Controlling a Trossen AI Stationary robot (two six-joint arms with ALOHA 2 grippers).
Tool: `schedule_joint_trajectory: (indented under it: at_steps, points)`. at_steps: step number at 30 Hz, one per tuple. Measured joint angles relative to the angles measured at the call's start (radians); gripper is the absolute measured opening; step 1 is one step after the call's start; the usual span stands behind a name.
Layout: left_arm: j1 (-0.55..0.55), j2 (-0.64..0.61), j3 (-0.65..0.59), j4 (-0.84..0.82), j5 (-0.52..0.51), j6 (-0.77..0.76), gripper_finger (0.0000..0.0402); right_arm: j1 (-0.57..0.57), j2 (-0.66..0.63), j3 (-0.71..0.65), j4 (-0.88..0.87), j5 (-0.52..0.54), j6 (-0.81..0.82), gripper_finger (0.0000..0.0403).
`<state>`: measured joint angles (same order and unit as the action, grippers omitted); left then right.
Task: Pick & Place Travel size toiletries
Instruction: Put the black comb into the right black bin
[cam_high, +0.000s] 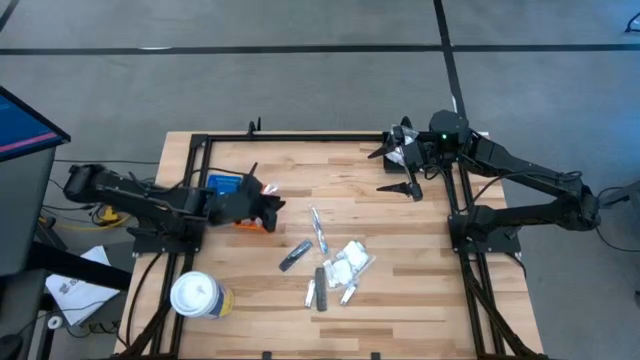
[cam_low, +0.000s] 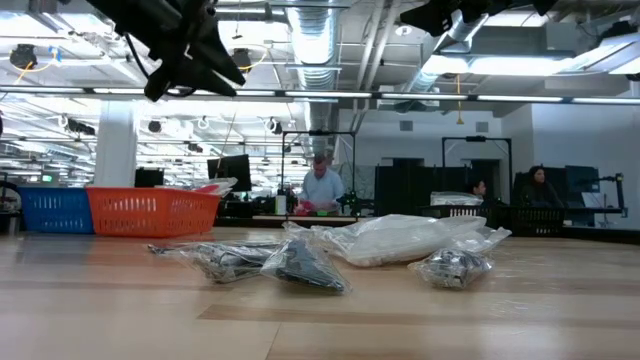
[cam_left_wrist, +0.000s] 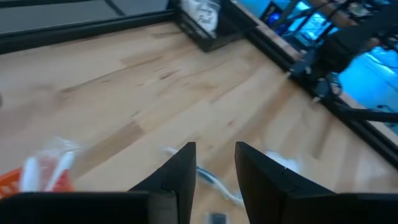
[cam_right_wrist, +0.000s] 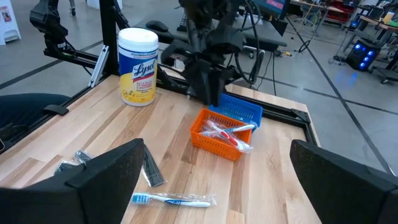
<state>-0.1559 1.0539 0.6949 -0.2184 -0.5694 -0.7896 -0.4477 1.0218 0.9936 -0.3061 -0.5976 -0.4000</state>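
While the left gripper (cam_high: 272, 207) hangs above the small orange ribbed plastic tray (cam_right_wrist: 222, 137), its two dark fingers (cam_left_wrist: 179, 174) stand a little apart with nothing between them. That tray, beside a blue ribbed tray (cam_right_wrist: 238, 109), holds clear-wrapped toothbrush packets (cam_right_wrist: 231, 132). More travel toiletries lie loose mid-table: a blue-and-white wrapped toothbrush (cam_right_wrist: 172, 199), flat dark grey sticks (cam_high: 294, 256) and crinkly clear packets with white contents (cam_high: 349, 262). Near the table's far right corner, the right gripper (cam_high: 403, 171) waits with its fingers spread wide, empty.
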Motion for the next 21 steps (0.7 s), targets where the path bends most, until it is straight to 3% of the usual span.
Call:
schedule_joint_trajectory:
  at_steps: [6, 15, 21]
  points:
    - [-0.075, 0.027, 0.0, 0.079, 0.01, 0.005, 0.0104, 0.0, 0.0, 0.0, 0.0, 0.0, 0.0, 0.0396]
    - [-0.209, 0.223, 0.0, 0.38, 0.246, 0.015, 0.0104, 0.012, 0.031, 0.0, -0.016, -0.004, -0.028, 0.0399]
    - [-0.275, 0.39, 0.0, 0.421, 0.306, -0.082, 0.0094, 0.089, 0.148, 0.004, -0.175, -0.003, -0.144, 0.0398]
